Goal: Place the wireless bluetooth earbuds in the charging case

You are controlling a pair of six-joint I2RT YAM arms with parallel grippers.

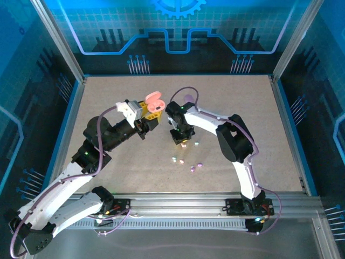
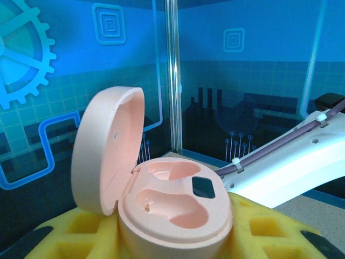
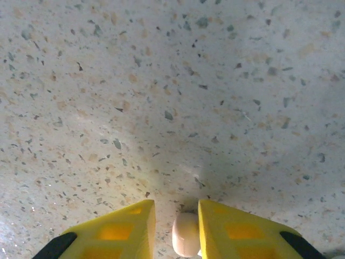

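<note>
My left gripper is raised over the mat and shut on the pink charging case. In the left wrist view the case sits between the yellow fingers with its lid swung open to the left, and both sockets are empty. My right gripper points down at the table among the wireless bluetooth earbuds. Its jaws stand slightly apart around a cream-pink earbud, which lies on the table against the right finger, with a gap to the left finger.
Several loose earbuds, mint and purple, lie scattered just in front of the right gripper. The right arm's white link is to the right of the held case. Blue walls ring the speckled mat.
</note>
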